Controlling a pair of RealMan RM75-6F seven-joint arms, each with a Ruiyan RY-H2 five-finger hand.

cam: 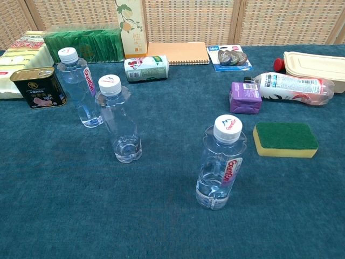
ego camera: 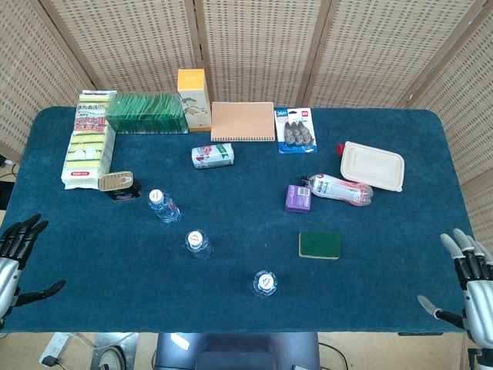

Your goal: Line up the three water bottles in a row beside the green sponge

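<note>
Three water bottles stand diagonally at the green sponge's nine o'clock; left hand and right hand idle, fingers spread, empty. Probably next: gripping the nearest.

Three bottles stand upright on the table in a diagonal: one farthest back and left, beside a tin; the second just in front and right of it; the third nearest, further right. The sponge lies right of the third bottle, slightly behind it. Behind the sponge sit a small box and a bottle on its side.
</note>
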